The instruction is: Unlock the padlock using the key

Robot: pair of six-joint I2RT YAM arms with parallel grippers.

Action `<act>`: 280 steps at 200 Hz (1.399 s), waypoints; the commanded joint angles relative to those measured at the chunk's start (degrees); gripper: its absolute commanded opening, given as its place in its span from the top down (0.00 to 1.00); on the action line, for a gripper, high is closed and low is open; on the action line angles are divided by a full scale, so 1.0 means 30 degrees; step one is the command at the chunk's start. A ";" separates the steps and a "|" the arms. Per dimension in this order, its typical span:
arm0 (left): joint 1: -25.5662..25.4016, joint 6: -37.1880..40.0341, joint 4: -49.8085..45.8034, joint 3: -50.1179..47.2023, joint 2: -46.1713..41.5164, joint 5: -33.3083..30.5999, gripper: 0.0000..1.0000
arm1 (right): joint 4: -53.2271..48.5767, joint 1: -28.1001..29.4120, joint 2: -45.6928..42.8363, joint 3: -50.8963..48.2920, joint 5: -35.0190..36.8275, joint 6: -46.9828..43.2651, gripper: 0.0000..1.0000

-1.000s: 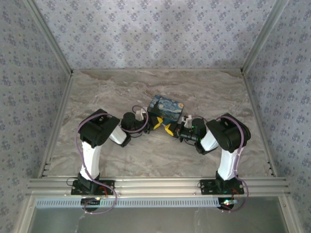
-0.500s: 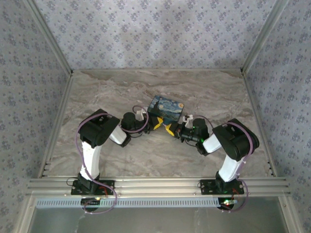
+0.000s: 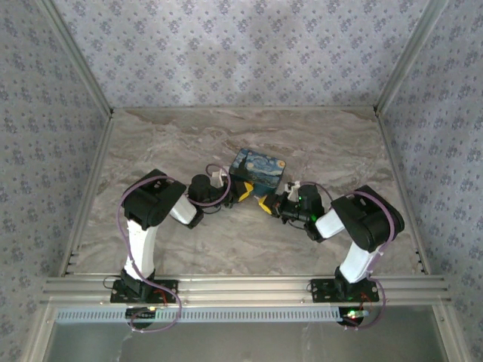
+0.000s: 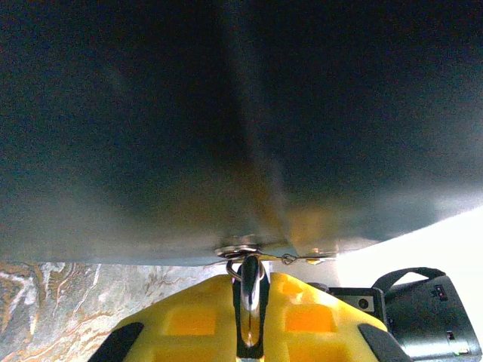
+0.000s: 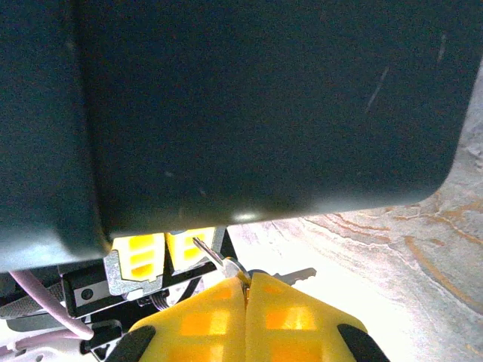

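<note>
The surface (image 3: 302, 143) looks like smooth, matt marbled stone; the box (image 3: 258, 167) shows dark, satin sides with faint scratches; the left end effector (image 4: 250, 317) and right end effector (image 5: 246, 290) have waffled yellow plastic fingers; the key (image 5: 296, 276), key ring (image 5: 226, 264) and metal piece (image 4: 250, 275) gleam like polished steel.

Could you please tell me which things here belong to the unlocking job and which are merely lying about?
Job:
- key, pinched by the right end effector
- padlock, apparently the metal piece gripped by the left end effector
- painted box, whose edge fitting the padlock seems to hang from

Merely there:
- table
- patterned walls
</note>
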 commanded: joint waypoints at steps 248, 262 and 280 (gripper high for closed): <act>-0.0303 0.0147 0.1289 0.0087 -0.0451 0.0187 1.00 | -0.2030 0.0329 -0.0638 0.1538 0.1114 -0.0994 1.00; -0.0313 0.0148 0.1274 0.0099 -0.0432 0.0189 1.00 | -0.2112 0.0329 -0.0647 0.1681 0.1075 -0.1052 1.00; -0.0351 0.0148 0.1274 0.0070 -0.0374 0.0159 1.00 | -0.2164 0.0402 -0.0621 0.1773 0.1112 -0.1111 1.00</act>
